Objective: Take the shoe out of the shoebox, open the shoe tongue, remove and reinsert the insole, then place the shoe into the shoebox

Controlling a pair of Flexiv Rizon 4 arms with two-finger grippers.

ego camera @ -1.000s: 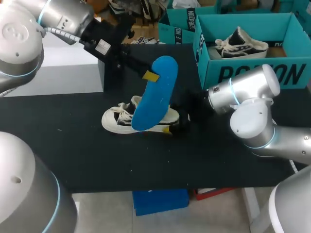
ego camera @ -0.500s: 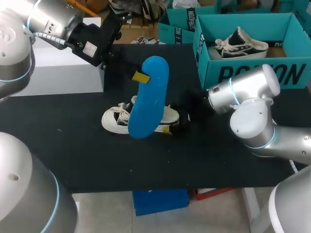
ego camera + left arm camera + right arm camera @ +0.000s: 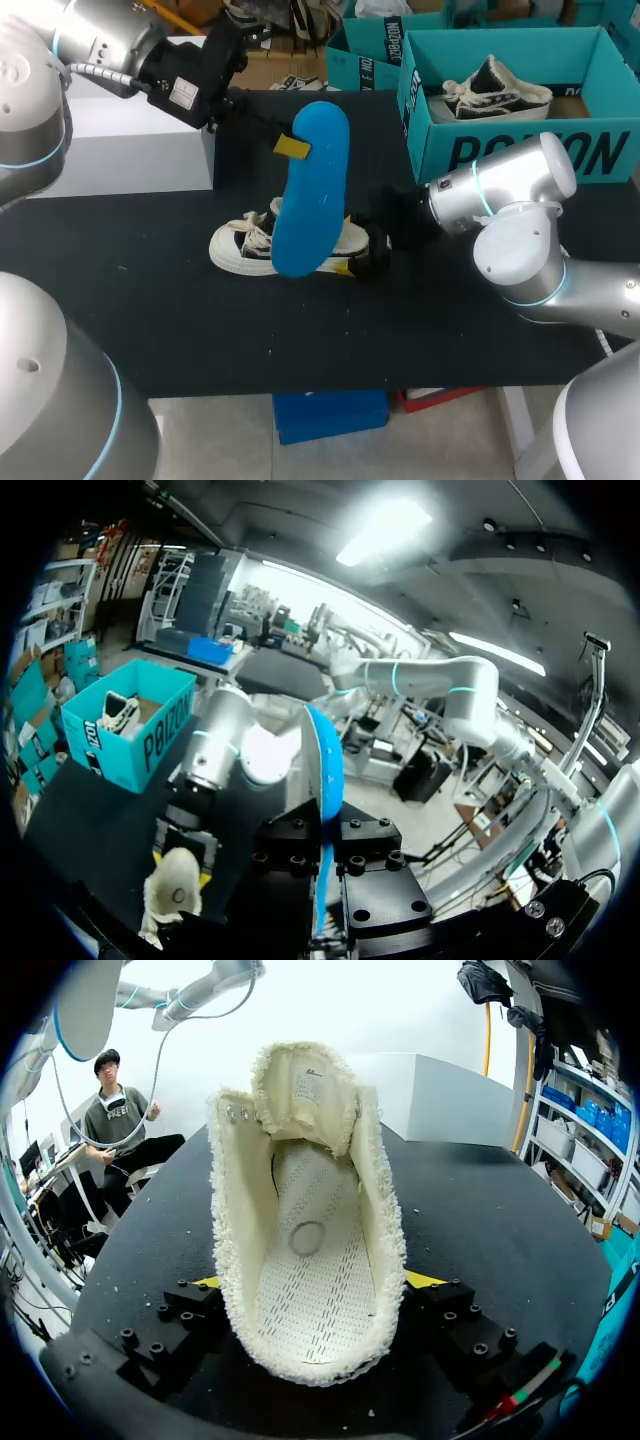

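Observation:
A blue insole [image 3: 310, 190] hangs upright over the table, its lower end in front of the white shoe [image 3: 240, 248]. My left gripper [image 3: 288, 148] is shut on the insole's upper part. In the left wrist view the insole [image 3: 325, 770] shows edge-on between the fingers of the left gripper [image 3: 322, 852]. The shoe [image 3: 310, 1260] lies on the black table with its mouth wide and tongue folded back. My right gripper [image 3: 315, 1282] clamps its heel end from both sides, also seen as the right gripper [image 3: 360, 255] in the head view. The teal shoebox [image 3: 520, 150] stands at the back right.
A second shoe [image 3: 495, 90] lies inside the shoebox. A grey-white block [image 3: 130, 150] stands at the table's back left, behind my left arm. Another teal box [image 3: 365, 55] sits behind the shoebox. Bare black table [image 3: 420, 330] lies in front of the shoe.
My left arm has drawn back to the left, carrying the insole a little leftward and more upright. The right arm and the shoe have stayed put.

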